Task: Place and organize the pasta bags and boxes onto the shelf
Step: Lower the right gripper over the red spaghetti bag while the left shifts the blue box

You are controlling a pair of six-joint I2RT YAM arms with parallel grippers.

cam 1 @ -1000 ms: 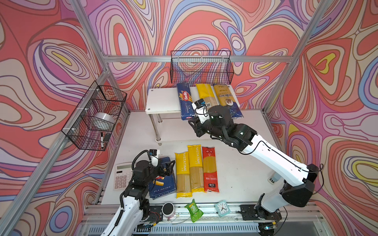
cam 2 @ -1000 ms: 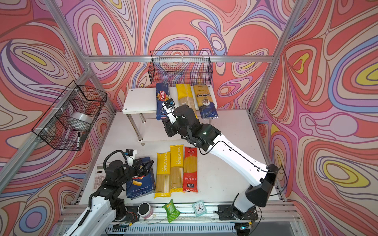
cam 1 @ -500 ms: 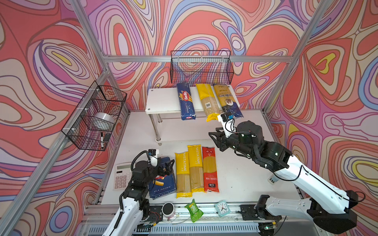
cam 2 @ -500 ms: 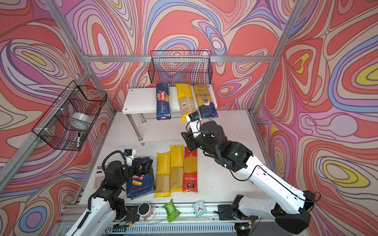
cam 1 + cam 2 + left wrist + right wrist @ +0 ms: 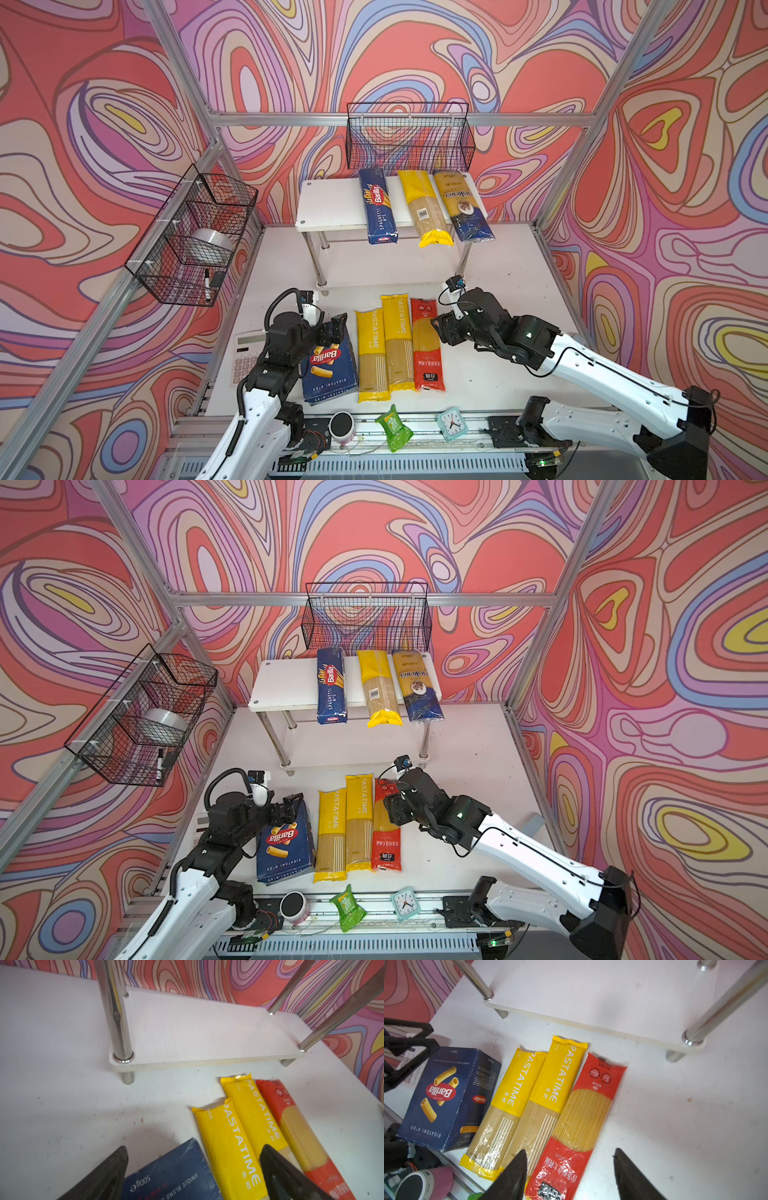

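On the white shelf's top tier [image 5: 332, 203] lie the narrow Barilla spaghetti box [image 5: 377, 205], a yellow bag [image 5: 424, 208] and the gold and dark blue bag [image 5: 463, 203]. The wide rigatoni box [image 5: 330, 368], two yellow bags [image 5: 371, 353] [image 5: 398, 340] and the red bag [image 5: 426, 345] lie side by side on the table. My left gripper [image 5: 332, 328] [image 5: 194, 1148] hangs open over the rigatoni box's far end. Open too, my right gripper [image 5: 441, 330] [image 5: 570, 1150] hovers above the red bag [image 5: 583, 1109], with nothing held.
The shelf's lower tier [image 5: 207, 1032] is bare. A black wire basket [image 5: 409, 137] hangs behind the shelf; another [image 5: 195, 237] on the left wall holds a tape roll. A calculator [image 5: 245, 357] lies far left. A speaker [image 5: 341, 426], green packet [image 5: 394, 428] and clock [image 5: 451, 423] line the front rail.
My right gripper left the yellow bag on the shelf's top tier, drew back and down to above the red bag, and its jaws opened. The left arm barely moved.
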